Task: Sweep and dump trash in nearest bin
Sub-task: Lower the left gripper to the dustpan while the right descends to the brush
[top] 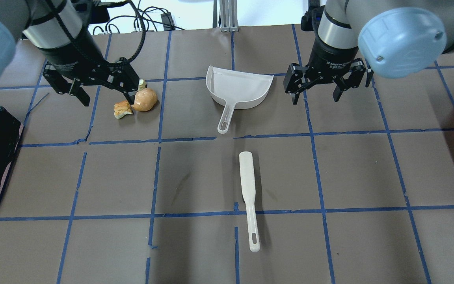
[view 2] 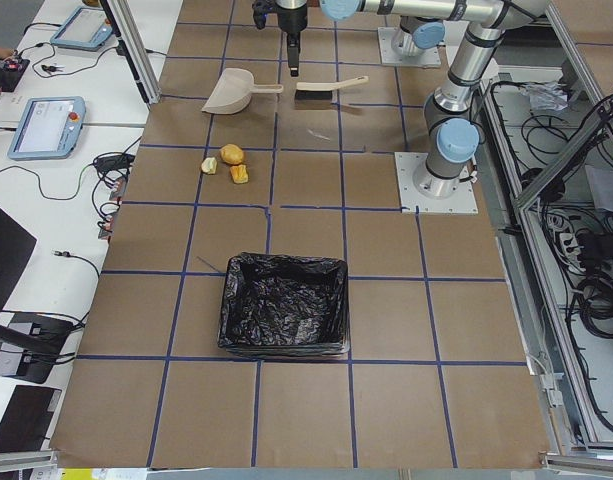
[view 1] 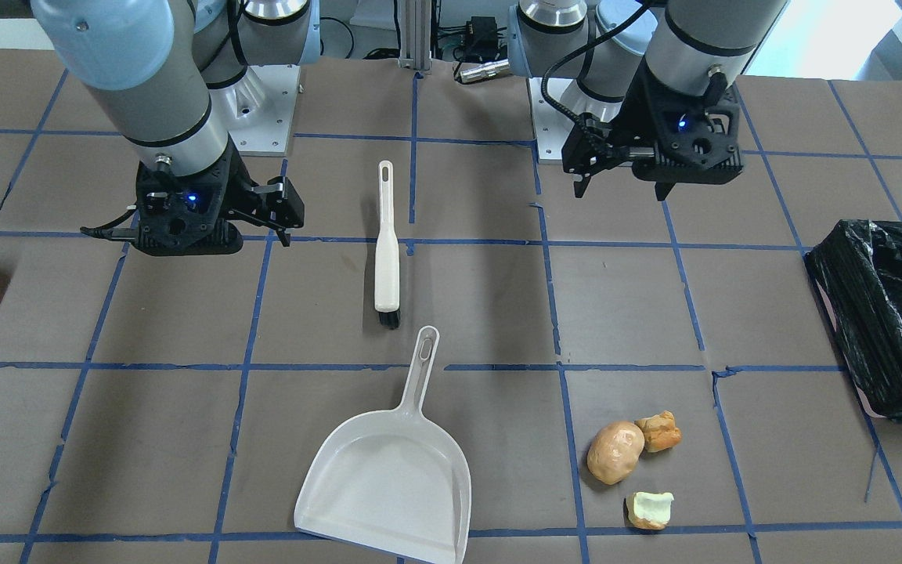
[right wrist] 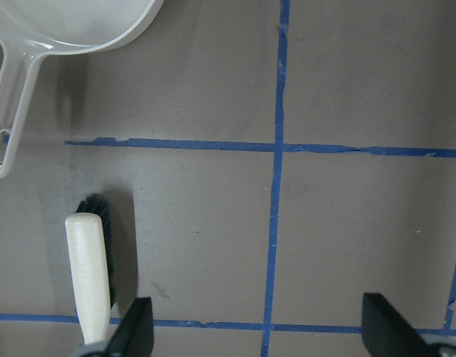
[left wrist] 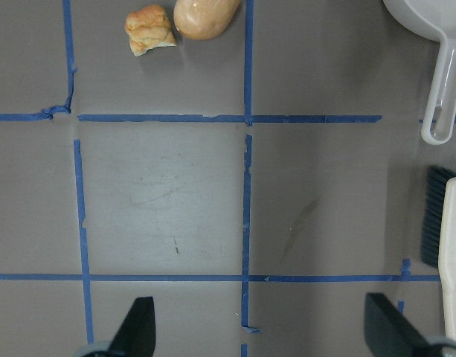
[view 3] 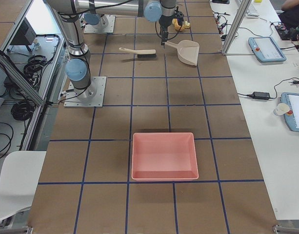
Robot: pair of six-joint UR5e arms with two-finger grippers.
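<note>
- Trash: a tan lump (view 1: 615, 452) with an orange-brown chunk (view 1: 659, 430) just beside it and a pale yellow-green piece (view 1: 650, 510) near them. All three lie on the counter (view 1: 185, 313), out ahead of the left jaws on the side away from the robot's base.
- Bin (view 2: 231, 310): lined in black, standing off to the outer side of the left jaws, well apart from the trash.
- Left jaws: spread wide, holding nothing, above the counter.
- Right jaws: likewise spread and empty.
- Brush (view 1: 387, 251) and dustpan (view 1: 388, 478): both lie between the two sets of jaws. The brush is nearer the right jaws, and the dustpan is farther out.
- Pink tray (view 3: 164, 135): beyond the right jaws' outer side.
</note>
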